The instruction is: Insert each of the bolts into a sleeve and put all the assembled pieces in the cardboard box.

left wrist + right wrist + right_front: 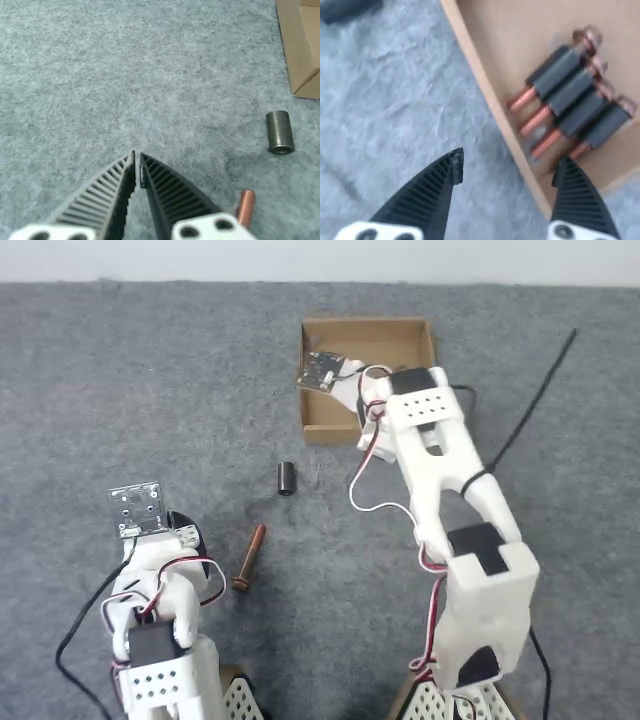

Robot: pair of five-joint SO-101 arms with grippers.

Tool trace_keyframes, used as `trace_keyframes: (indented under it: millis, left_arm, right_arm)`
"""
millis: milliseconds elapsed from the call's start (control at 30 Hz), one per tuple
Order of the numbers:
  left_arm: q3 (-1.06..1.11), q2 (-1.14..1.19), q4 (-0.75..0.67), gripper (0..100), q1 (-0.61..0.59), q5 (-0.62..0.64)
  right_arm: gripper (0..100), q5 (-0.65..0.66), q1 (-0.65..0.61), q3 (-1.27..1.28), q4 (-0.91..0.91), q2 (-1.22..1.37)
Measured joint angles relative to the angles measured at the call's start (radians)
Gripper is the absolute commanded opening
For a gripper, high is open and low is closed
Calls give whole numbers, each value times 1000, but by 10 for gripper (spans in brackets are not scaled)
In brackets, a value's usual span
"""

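A dark sleeve [287, 478] [280, 132] lies alone on the grey carpet. A copper bolt [249, 556] [245, 207] lies nearer the left arm. My left gripper [137, 157] is shut and empty, low over the carpet, with the bolt just beside it. The cardboard box [415, 340] [485, 95] sits at the far side. Several assembled pieces [570, 95], bolts in black sleeves, lie side by side inside it against its near wall. My right gripper [510, 167] is open and empty, straddling that wall with one finger outside the box and one over the inside.
Grey carpet covers the table. The right arm's white links [450, 470] stretch from the front edge to the box, with loose wires beside them. A black cable [540, 390] runs to the right of the box.
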Motion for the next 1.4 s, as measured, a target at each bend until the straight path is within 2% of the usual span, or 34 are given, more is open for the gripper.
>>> trace_keyframes:
  millis: [133, 333, 400, 600, 967, 1200, 1267, 1400]
  left_arm:
    - [0, 0, 0, 13, 0, 0]
    - [0, 0, 0, 13, 0, 0]
    - [0, 0, 0, 13, 0, 0]
    - [0, 0, 0, 13, 0, 0]
    - [0, 0, 0, 13, 0, 0]
    - [0, 0, 0, 13, 0, 0]
    - [0, 0, 0, 13, 0, 0]
    - [0, 0, 0, 13, 0, 0]
  right_arm:
    - [242, 3, -26, 0, -41, 75]
    - [0, 6, -23, -3, -58, 101]
    - [26, 6, -23, -15, -58, 101]
    - [7, 6, -28, -20, -12, 101]
    - [12, 6, -114, -17, 219, 40]
    - [154, 3, -117, -17, 210, 17]
    - [148, -20, -117, -17, 210, -6]
    - [67, -94, -121, -15, 210, -91]
